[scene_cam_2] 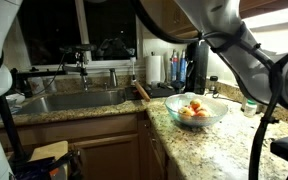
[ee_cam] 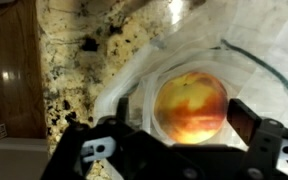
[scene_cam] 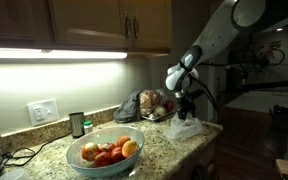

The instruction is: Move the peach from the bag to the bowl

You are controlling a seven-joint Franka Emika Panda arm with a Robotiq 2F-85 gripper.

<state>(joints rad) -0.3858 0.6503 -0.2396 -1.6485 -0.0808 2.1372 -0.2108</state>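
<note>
- We see the peach (ee_cam: 190,107), round and orange-yellow with a red blush, lying inside the bag (ee_cam: 134,72).
- The bag is thin, whitish, see-through film, crumpled, right of the bowl (scene_cam: 102,169).
- The bowl is wide, pale blue-green and upright, holding fruit (scene_cam: 112,152).

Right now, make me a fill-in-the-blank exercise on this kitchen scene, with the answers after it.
The peach lies inside a see-through plastic ___. The claw hanging over the peach has its jaws ___. The blue-green bowl on the counter holds several pieces of ___.
Missing words: bag; open; fruit.
</note>
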